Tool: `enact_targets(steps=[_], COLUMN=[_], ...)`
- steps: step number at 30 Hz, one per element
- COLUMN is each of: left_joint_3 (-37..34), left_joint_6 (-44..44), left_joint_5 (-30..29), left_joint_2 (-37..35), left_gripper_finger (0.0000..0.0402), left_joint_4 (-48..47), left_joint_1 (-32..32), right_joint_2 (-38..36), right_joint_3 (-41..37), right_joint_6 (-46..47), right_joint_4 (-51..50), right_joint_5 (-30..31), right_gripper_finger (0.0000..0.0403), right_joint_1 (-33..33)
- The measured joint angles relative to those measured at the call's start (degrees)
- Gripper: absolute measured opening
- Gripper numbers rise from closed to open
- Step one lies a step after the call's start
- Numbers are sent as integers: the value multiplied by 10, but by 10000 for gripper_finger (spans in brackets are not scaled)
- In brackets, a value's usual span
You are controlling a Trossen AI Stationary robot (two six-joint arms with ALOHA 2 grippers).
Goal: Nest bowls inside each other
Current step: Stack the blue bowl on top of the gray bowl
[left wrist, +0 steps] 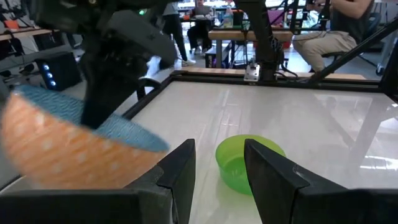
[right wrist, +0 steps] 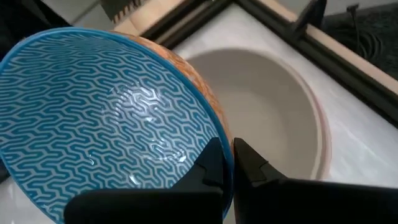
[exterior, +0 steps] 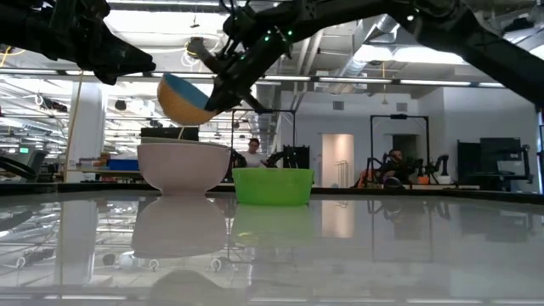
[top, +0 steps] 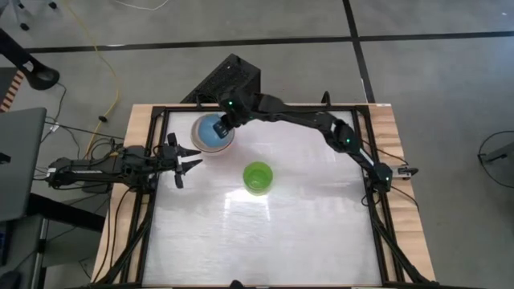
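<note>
A bowl, blue-patterned inside and orange outside (right wrist: 106,124), hangs tilted in my right gripper (right wrist: 229,158), which is shut on its rim. It hangs above a stack of nested pale bowls (right wrist: 273,106) with a pinkish outer rim, standing at the table's far left (top: 229,144). In the low view the blue bowl (exterior: 183,98) is clear of the stack (exterior: 184,167). A bright green bowl (top: 258,177) stands alone on its base near the table's middle. My left gripper (top: 193,163) waits open at the left edge, level, touching nothing. My right gripper pinches the blue bowl's rim (right wrist: 219,134), one finger inside the bowl and one outside on the orange wall. The fingers slant down from the table's right side. The bowl is lifted clear and tilted, its opening turned partly toward the gripper, above the stack.
A black frame (top: 265,106) runs around the white table top. Bare table lies toward the near edge and the right. Beyond the far edge the low view shows a room with seated people (exterior: 252,153). My left gripper's fingers (left wrist: 183,177) stand close beside the stack.
</note>
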Motion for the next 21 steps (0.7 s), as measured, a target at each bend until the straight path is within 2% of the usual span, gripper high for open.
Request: enact_targets(steps=[4, 21], left_joint_3=[0, 0], left_joint_6=[1, 4], left_joint_5=[0, 0], left_joint_2=[0, 0], left_gripper_finger=[128, 128], left_joint_4=[0, 1], left_joint_1=[0, 0], right_joint_2=[14, 53], right_joint_3=[-6, -10], right_joint_6=[15, 35], right_joint_4=[34, 40], right_joint_5=[-1, 36], right_gripper_finger=[14, 14], right_joint_1=[-6, -14])
